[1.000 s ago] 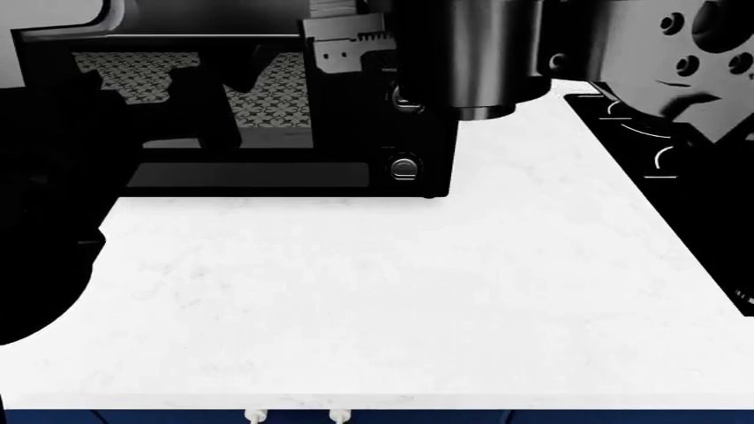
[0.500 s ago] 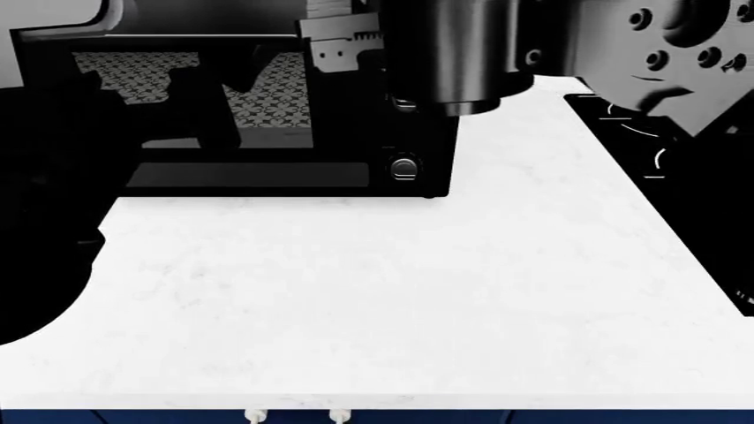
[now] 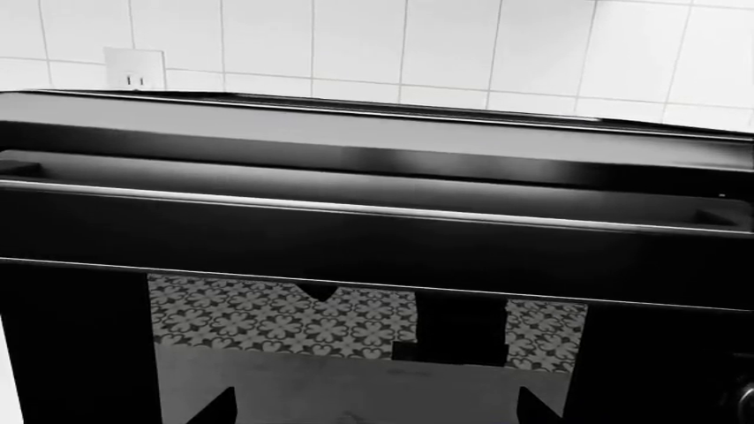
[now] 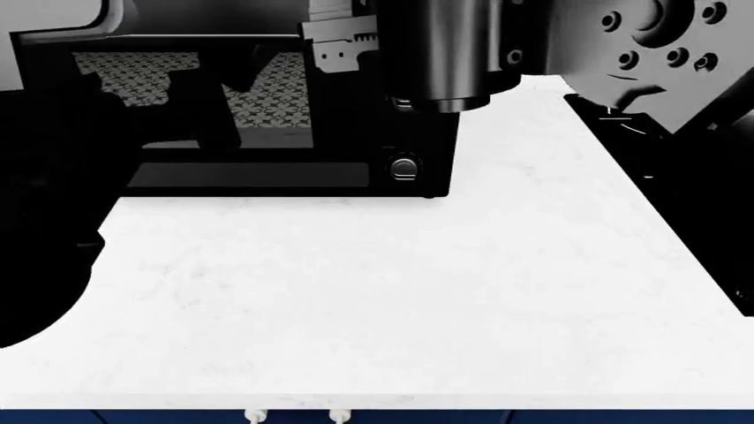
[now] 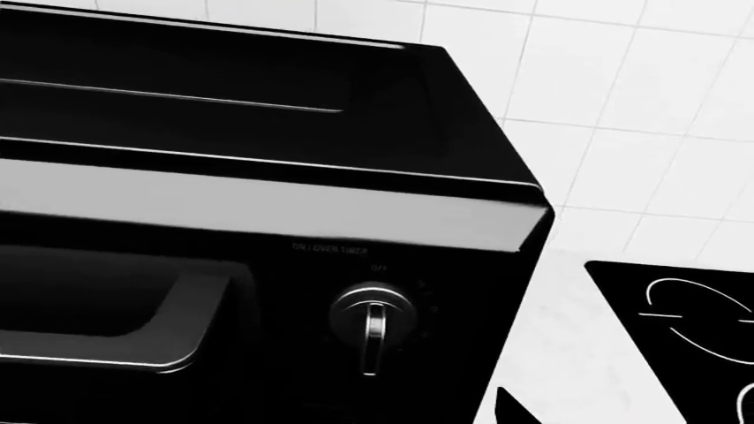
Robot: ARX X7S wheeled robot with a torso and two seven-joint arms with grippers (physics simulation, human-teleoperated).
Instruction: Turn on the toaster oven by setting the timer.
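The black toaster oven (image 4: 236, 132) stands at the back left of the white counter, glass door shut. A silver knob (image 4: 403, 168) shows at its lower right. In the right wrist view the oven's upper right corner (image 5: 236, 203) fills the frame, with the top knob (image 5: 373, 320) under small timer lettering, pointer straight down. My right gripper (image 5: 365, 417) hovers just in front of that knob without touching it; one fingertip (image 5: 514, 408) shows far off centre, so it is open. A toothed finger (image 4: 342, 42) shows in the head view. My left gripper (image 3: 377, 417) is open before the oven door (image 3: 353, 353).
A flat black stovetop (image 4: 666, 177) lies at the counter's right; it also shows in the right wrist view (image 5: 683, 327). White wall tiles and an outlet (image 3: 133, 69) are behind the oven. My left arm (image 4: 48, 203) is a dark mass at the left. The counter front edge (image 4: 377, 402) is near.
My right arm has shifted left and slightly up in the head view, closer to the oven's knob column. The left arm and the oven have not moved.
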